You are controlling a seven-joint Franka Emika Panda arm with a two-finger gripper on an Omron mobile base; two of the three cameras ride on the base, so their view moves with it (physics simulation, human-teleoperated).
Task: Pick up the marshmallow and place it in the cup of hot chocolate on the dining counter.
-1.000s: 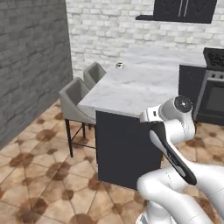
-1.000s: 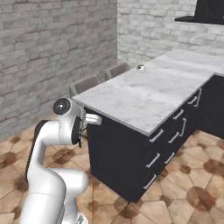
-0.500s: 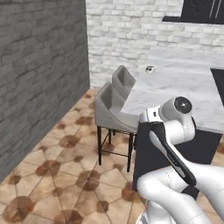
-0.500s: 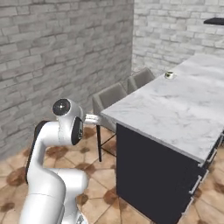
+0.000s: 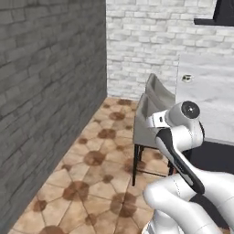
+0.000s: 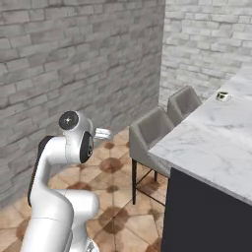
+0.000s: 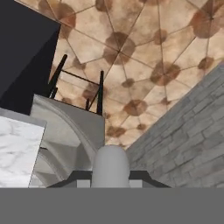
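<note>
We are on the floor by the end of the dining counter (image 6: pixel 211 142), next to two grey stools (image 6: pixel 152 130). Our arm (image 5: pixel 180 137) is folded up close to our body. Far down the white marble top sits a small pale thing with a dark top, and we think it is the cup of hot chocolate (image 6: pixel 222 95). We see it in the left base view too, close to the edge of the top above the stools. It is too small and far for us to be sure. The marshmallow is already held between our gripper's fingers.

We cannot tell how wide or narrow our gripper is. The hand view looks at the brown tile floor (image 7: pixel 144 57), a stool and the grey brick wall (image 7: pixel 188 144).

The step now looks like getting closer. To do it well, we should drive along the counter until the cup is near and big in our views. We should keep clear of the stools. Then we can reach out with the marshmallow we hold.
</note>
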